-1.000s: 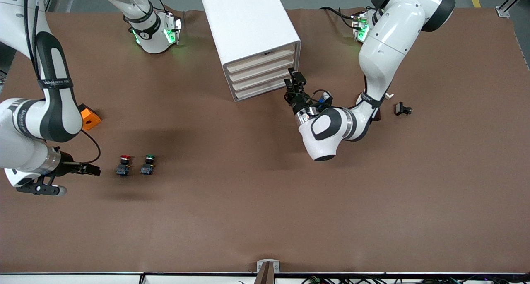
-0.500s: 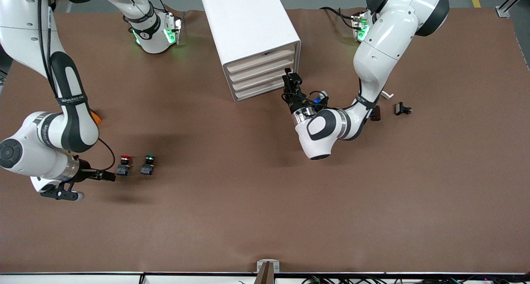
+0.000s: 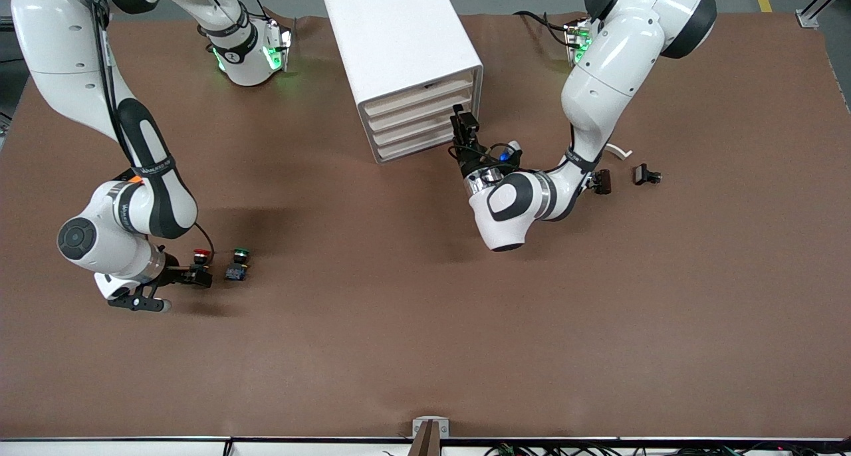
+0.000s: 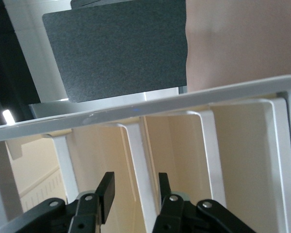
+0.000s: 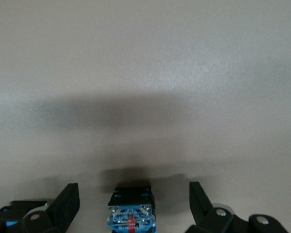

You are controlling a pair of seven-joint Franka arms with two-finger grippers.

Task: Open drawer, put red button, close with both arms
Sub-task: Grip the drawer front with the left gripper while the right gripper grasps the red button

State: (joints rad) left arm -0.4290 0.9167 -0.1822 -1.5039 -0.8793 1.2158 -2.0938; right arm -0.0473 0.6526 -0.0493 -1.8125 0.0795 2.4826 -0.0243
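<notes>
The red button [image 3: 200,259] stands on the brown table toward the right arm's end, beside a green-capped button [image 3: 237,264]. My right gripper [image 3: 198,278] is low at the table, open, with one finger on each side of the red button's body [image 5: 131,208]; the fingers do not touch it. The white drawer unit [image 3: 399,37] stands between the arm bases, and its drawers [image 3: 415,120] are shut. My left gripper [image 3: 463,125] is at the drawer fronts, open, with a white drawer lip [image 4: 136,145] between its fingers [image 4: 106,187].
A small black part [image 3: 646,175], a dark part [image 3: 602,181] and a white curved piece [image 3: 622,152] lie toward the left arm's end. A sliver of an orange block [image 3: 136,181] shows by the right arm's forearm.
My right gripper has come down to the red button and now straddles it. My left gripper has moved closer to the drawer fronts.
</notes>
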